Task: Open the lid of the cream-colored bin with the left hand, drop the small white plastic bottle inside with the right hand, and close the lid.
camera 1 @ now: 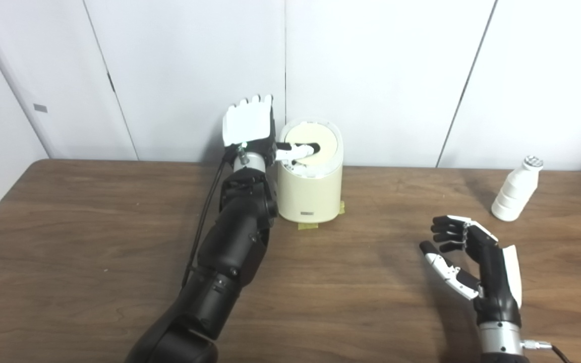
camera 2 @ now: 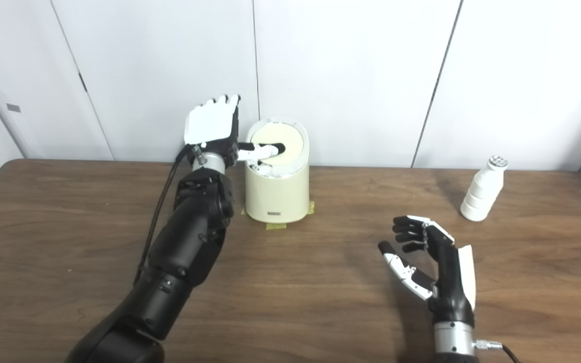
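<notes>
The cream-colored bin (camera 1: 310,194) stands at the back middle of the table, its round lid (camera 1: 321,138) tipped up at the rear. My left hand (camera 1: 250,126) is raised just left of the bin, fingers straight up and apart, with its thumb (camera 1: 298,149) lying across the lid's front. The small white plastic bottle (camera 1: 516,190) stands upright at the far right. My right hand (camera 1: 464,262) hovers over the table in front of and left of the bottle, open, fingers curled, holding nothing.
Yellow tape marks (camera 1: 309,226) sit on the brown wooden table (camera 1: 94,242) at the bin's base. White wall panels (camera 1: 381,75) rise close behind the bin and bottle. A black cable (camera 1: 205,222) runs along the left forearm.
</notes>
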You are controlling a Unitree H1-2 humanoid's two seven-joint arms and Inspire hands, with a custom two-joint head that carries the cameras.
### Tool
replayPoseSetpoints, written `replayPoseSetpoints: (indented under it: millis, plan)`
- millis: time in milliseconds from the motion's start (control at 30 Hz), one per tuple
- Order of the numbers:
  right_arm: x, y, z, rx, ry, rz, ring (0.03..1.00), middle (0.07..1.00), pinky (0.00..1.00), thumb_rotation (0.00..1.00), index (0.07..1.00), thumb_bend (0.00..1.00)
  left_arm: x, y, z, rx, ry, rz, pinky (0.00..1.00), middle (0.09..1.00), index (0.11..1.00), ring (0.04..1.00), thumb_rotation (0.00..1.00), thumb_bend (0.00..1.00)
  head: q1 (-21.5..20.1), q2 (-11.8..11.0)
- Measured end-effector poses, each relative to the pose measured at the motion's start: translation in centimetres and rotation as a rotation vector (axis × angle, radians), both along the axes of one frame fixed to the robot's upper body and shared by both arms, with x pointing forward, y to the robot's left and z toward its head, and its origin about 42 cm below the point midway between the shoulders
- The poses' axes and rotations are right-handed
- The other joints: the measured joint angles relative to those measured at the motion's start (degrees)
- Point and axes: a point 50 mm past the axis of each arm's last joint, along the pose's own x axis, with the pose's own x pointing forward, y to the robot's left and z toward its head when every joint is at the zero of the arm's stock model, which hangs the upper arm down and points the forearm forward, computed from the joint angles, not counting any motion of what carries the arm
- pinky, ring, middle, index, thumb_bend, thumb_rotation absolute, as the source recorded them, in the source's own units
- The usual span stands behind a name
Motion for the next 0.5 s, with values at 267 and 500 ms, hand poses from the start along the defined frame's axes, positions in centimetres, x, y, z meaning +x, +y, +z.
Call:
replayPoseSetpoints:
  millis: [267,500]
  plan:
    - [0.0,0.2,0.0,0.001,0.000,-0.001,0.577,0.606,0.49,0.30,0.604,0.31,-0.2,-0.7,1.9,0.207,-0.050,-0.012,1.00,1.000,1.000,1.000,0.24,1.00,0.09,-0.18]
    - [0.0,0.2,0.0,0.001,-0.001,-0.001,0.586,0.612,0.50,0.31,0.609,0.31,-0.3,-0.2,2.2,0.175,-0.009,0.004,1.00,1.000,1.000,1.000,0.76,0.83,0.00,-0.09]
